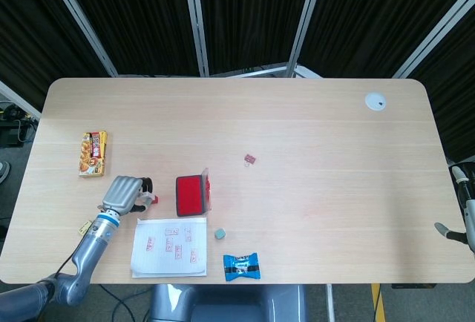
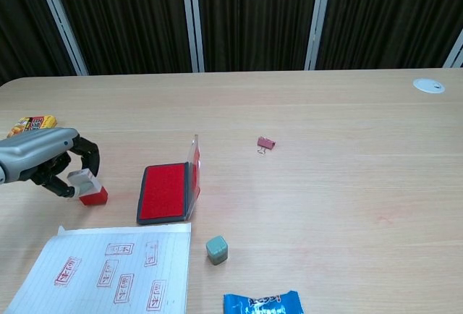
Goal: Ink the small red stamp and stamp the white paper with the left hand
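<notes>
Head view: left hand (image 1: 122,193) low on desk (image 1: 297,136), left of ink pad (image 1: 190,195), fingers curled round small red stamp (image 1: 151,199). White paper (image 1: 170,246) just below, w/ several red prints. Right hand (image 1: 462,203) barely at frame edge, state can't tell.

Chest view: left hand (image 2: 45,160) grasping stamp (image 2: 89,188), stamp base on or just above desk (image 2: 325,111), beside ink pad (image 2: 166,190), lid up. Paper (image 2: 108,274) near.

Risks: stamp base looks tilted, so uneven inking likely; grip near top, may slip when pressed; new print could overlap old ones.
</notes>
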Controlling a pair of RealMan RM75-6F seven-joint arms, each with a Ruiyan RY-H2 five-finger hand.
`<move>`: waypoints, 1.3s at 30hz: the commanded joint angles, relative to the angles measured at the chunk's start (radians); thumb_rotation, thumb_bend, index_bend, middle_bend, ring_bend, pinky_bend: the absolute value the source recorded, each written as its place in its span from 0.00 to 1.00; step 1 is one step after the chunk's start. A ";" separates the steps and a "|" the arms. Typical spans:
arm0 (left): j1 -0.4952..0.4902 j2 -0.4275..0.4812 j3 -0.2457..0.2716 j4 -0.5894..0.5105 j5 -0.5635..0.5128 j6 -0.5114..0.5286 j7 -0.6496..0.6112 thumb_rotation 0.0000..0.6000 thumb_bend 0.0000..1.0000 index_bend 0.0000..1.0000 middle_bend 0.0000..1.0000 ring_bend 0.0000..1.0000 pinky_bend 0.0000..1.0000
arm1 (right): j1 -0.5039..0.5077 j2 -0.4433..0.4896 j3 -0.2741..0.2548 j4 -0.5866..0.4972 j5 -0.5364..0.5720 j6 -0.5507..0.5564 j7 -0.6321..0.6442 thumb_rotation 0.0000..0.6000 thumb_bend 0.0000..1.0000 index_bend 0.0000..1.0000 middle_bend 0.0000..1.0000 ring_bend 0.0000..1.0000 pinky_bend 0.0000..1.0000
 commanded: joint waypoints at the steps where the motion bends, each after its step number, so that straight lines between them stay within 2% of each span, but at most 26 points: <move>1: 0.000 -0.002 0.002 0.006 0.003 0.000 -0.001 1.00 0.28 0.51 0.48 0.81 0.86 | 0.000 0.001 0.000 0.000 0.000 0.000 0.000 1.00 0.00 0.00 0.00 0.00 0.00; 13: 0.011 0.002 0.015 -0.003 0.020 0.009 -0.017 1.00 0.16 0.42 0.36 0.80 0.86 | 0.000 0.002 -0.001 -0.004 -0.001 0.000 -0.001 1.00 0.00 0.00 0.00 0.00 0.00; 21: 0.022 0.024 0.019 -0.036 0.037 0.031 -0.024 1.00 0.14 0.33 0.28 0.80 0.85 | -0.001 0.003 -0.001 -0.006 -0.003 0.001 0.000 1.00 0.00 0.00 0.00 0.00 0.00; 26: 0.042 0.091 0.018 -0.149 0.094 0.112 -0.031 1.00 0.05 0.19 0.23 0.77 0.83 | -0.001 0.006 -0.003 -0.013 -0.010 0.003 0.006 1.00 0.00 0.00 0.00 0.00 0.00; 28: 0.052 0.133 0.018 -0.216 0.124 0.152 -0.030 1.00 0.01 0.15 0.18 0.75 0.82 | -0.003 0.010 -0.004 -0.019 -0.017 0.008 0.011 1.00 0.00 0.00 0.00 0.00 0.00; 32: 0.078 0.241 0.015 -0.388 0.185 0.243 -0.006 1.00 0.00 0.11 0.07 0.67 0.76 | -0.009 0.023 -0.008 -0.040 -0.038 0.021 0.025 1.00 0.00 0.00 0.00 0.00 0.00; 35: 0.107 0.305 0.015 -0.484 0.230 0.320 0.029 1.00 0.00 0.06 0.00 0.48 0.59 | -0.012 0.032 -0.011 -0.053 -0.051 0.028 0.035 1.00 0.00 0.00 0.00 0.00 0.00; 37: 0.126 0.338 0.019 -0.527 0.246 0.356 0.058 1.00 0.00 0.01 0.00 0.23 0.27 | -0.014 0.036 -0.011 -0.060 -0.058 0.032 0.041 1.00 0.00 0.00 0.00 0.00 0.00; 39: 0.155 0.385 0.031 -0.583 0.242 0.388 0.126 1.00 0.00 0.00 0.00 0.05 0.05 | -0.015 0.041 -0.012 -0.066 -0.068 0.037 0.046 1.00 0.00 0.00 0.00 0.00 0.00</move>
